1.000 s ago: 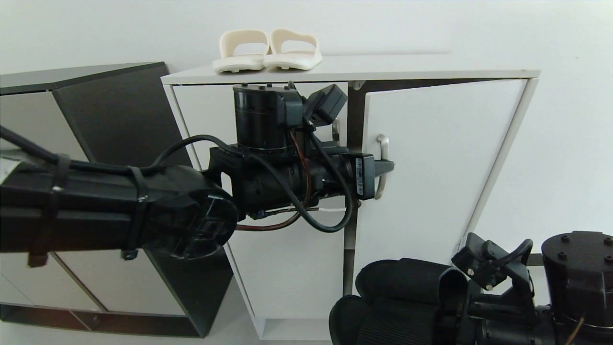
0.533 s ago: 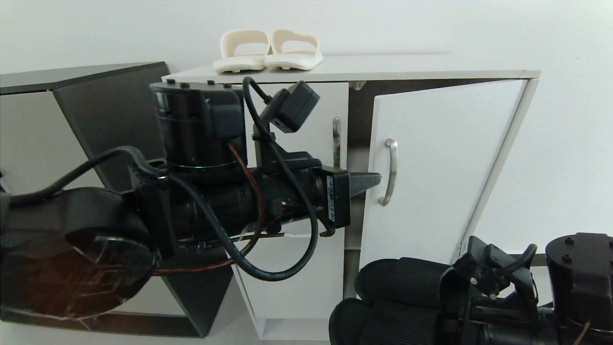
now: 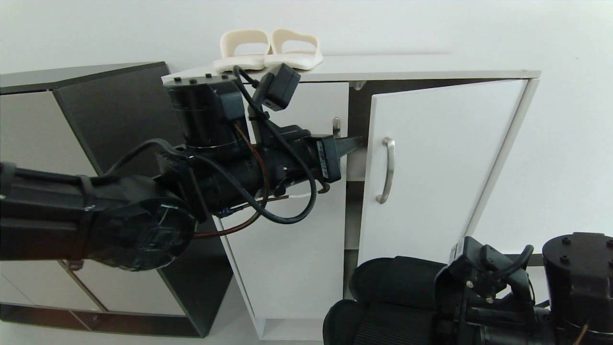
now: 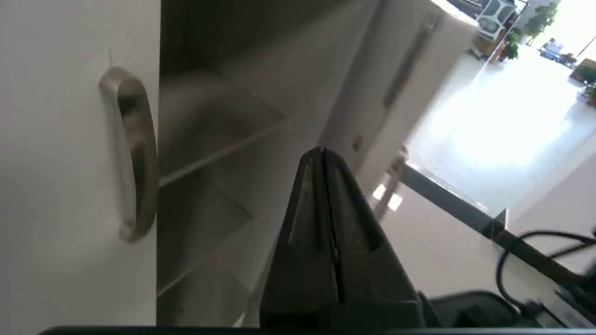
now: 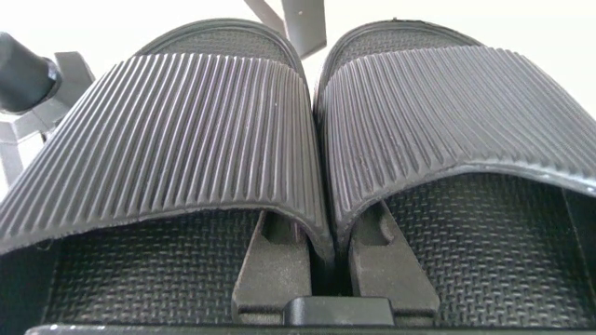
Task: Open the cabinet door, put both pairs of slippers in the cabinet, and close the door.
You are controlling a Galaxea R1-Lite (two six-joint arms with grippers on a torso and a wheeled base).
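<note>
Left gripper [image 3: 355,143]: clenched, arm stretched level across centre frame, tip in the gap beside the ajar cabinet door [image 3: 431,167].
Right gripper [image 5: 326,265]: lower right corner, grasping black slippers [image 3: 397,287].

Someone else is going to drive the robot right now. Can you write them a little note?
Left gripper: shut, empty, tip in the gap at the edge of the right door.
Right gripper: shut on the black slippers, low in front of the cabinet.
Cream slippers: on the cabinet top.
Done: door partly open.
To do: open it wide, put both pairs in, close it.
</note>
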